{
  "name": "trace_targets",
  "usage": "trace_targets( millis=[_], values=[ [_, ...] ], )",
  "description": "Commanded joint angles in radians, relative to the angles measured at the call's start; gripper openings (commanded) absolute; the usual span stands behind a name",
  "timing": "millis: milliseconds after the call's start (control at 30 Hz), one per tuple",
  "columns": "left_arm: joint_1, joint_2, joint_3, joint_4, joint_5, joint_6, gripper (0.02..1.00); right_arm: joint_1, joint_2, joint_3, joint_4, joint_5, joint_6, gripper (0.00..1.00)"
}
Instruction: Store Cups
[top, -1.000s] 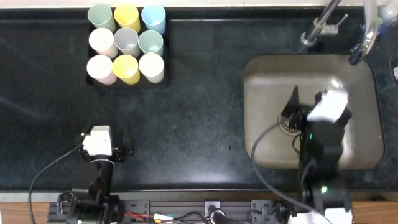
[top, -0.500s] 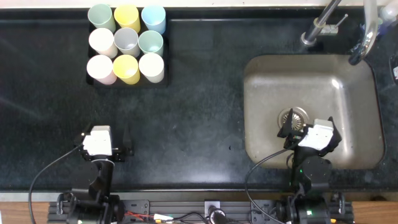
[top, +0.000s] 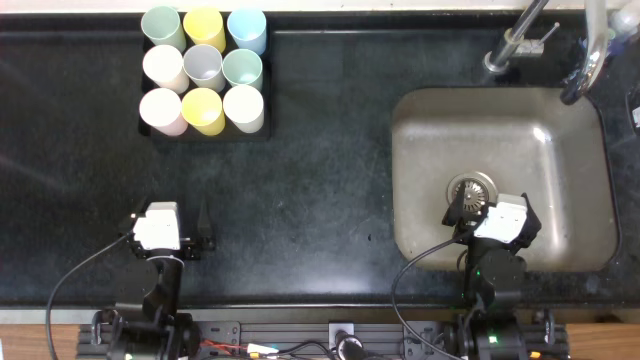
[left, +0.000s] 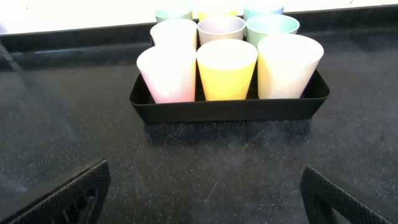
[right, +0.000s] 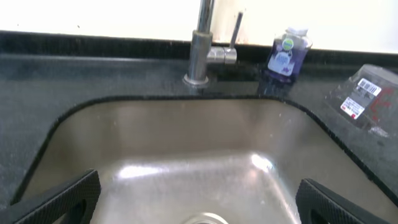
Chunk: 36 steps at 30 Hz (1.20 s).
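Left hand (left: 205, 196) sat nr the surface's front edge, left part, fingers spread wide, holding nothing. Nine cups (top: 204, 70) stood upright, 3x3, in a black tray (left: 230, 111) by the back edge toward the left corner: pastel pink, yellow, white, green, blue, grey. Back row was cut off in left wrist view; tray floor hidden. Right hand (right: 202, 202) hung over the sink (top: 560, 130), fingers wide apart, empty, partly covering the drain (top: 478, 186).
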Motion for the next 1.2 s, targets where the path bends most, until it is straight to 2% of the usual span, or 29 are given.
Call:
trace_targets(
  millis=[33,167,933,1000,1133,1200],
  values=[
    [0.006,-0.007,-0.003,0.002,0.007,0.019,1.0,-0.007,-0.079,0.002,0.008,0.008,-0.006,0.998],
    [0.006,-0.007,-0.003,0.002,0.007,0.019,1.0,-0.007,-0.17,0.002,0.008,0.008,-0.006,0.998],
    [0.006,-0.007,-0.003,0.002,0.007,0.019,1.0,-0.007,-0.169,0.001,0.013,0.006,-0.005,0.998],
    [0.006,-0.007,-0.003,0.002,0.007,0.019,1.0,-0.007,-0.169,-0.001,0.015,-0.045,0.003,0.998],
    [0.006,-0.007,-0.003,0.002,0.007,0.019,1.0,-0.007,-0.169,-0.036,0.077,-0.291,0.032,0.996],
    [0.006,-0.007,-0.003,0.002,0.007,0.019,1.0,-0.006,-0.169,-0.041,0.083,-0.344,0.032,0.998]
  ],
)
